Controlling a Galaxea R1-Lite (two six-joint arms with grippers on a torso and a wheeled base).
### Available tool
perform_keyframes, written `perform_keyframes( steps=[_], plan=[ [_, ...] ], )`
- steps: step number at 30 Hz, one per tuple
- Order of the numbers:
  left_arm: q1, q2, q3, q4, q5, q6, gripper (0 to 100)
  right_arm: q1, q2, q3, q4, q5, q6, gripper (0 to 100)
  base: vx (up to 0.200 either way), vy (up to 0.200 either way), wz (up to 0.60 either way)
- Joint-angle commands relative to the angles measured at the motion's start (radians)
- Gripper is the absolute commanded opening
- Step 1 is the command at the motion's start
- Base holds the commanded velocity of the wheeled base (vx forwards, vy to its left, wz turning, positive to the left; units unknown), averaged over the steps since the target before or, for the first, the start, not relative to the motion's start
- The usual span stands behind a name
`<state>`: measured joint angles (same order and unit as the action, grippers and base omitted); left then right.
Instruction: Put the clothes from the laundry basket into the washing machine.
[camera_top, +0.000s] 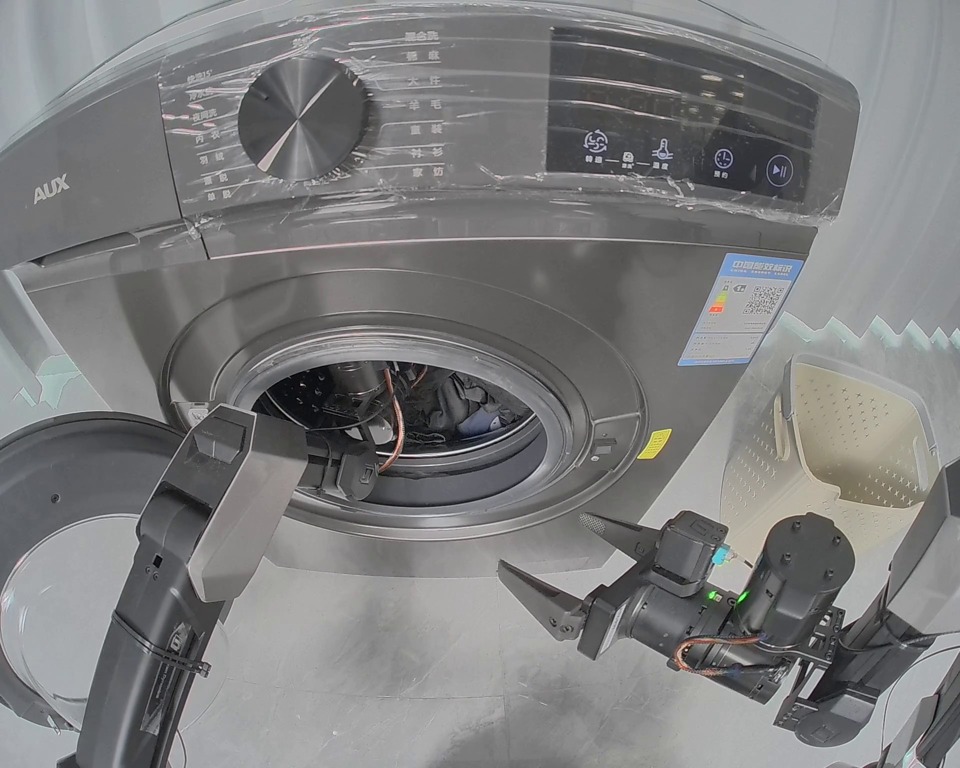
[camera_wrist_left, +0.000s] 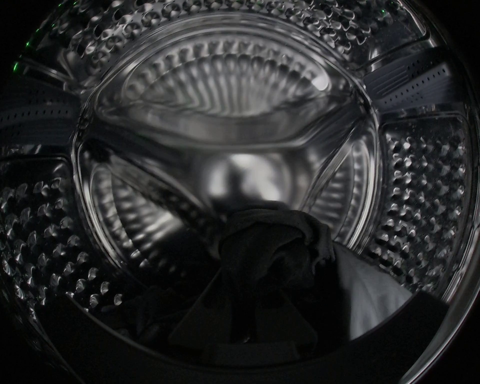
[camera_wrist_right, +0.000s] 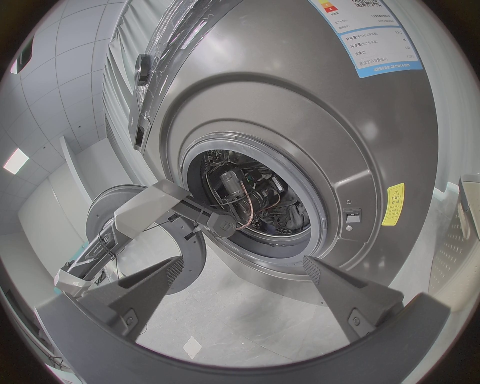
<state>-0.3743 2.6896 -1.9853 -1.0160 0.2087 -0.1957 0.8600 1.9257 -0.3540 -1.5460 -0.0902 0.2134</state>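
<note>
Clothes (camera_wrist_left: 280, 250), dark heap beside a pale piece, low in washer (camera_top: 500, 290) drum (camera_wrist_left: 425, 170), left gripper (camera_top: 420, 397) inside drum, grip impossible to tell, right gripper (camera_top: 541, 543) spread wide, empty, before washer, basket (camera_top: 850, 440) just beside, door (camera_top: 60, 500) swung open.

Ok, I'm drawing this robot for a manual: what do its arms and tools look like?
Both arms are black. The left arm carries a silver-grey panel and a coppery wrist cable. The right arm has a round motor housing, a green light, and a tool with dark wedge-shaped fingers.
</note>
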Motion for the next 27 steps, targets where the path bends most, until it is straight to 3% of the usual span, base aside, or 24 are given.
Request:
perform_keyframes(
  steps=[1,2,8,12,15,21,27],
  plan=[
    [0.003,0.027,-0.015,0.016,0.001,-0.001,0,-0.001,0.004,0.000,0.000,0.000,0.000,100,0.000,0.000,0.00],
    [0.001,0.007,0.016,0.031,0.000,-0.002,100,-0.001,0.004,0.000,0.000,0.000,0.000,100,0.000,0.000,0.00],
    [-0.008,-0.053,0.138,0.022,-0.003,-0.008,100,-0.001,0.002,0.000,0.000,0.000,0.000,100,0.000,0.000,0.00],
    [-0.023,-0.201,0.405,0.017,-0.051,-0.004,100,-0.001,-0.001,0.000,0.000,0.000,0.000,100,0.000,0.000,0.00],
    [-0.038,-0.303,0.582,0.025,-0.092,0.009,100,-0.001,-0.002,0.001,0.000,0.000,0.000,100,0.000,0.000,0.00],
    [-0.049,-0.427,0.832,0.016,-0.100,0.056,100,-0.003,-0.004,0.003,0.000,0.000,0.000,100,0.000,0.000,0.00],
    [-0.098,-0.539,1.037,-0.010,-0.132,0.068,100,-0.003,-0.004,0.009,0.000,0.000,0.000,100,0.000,0.000,0.00]
  ],
)
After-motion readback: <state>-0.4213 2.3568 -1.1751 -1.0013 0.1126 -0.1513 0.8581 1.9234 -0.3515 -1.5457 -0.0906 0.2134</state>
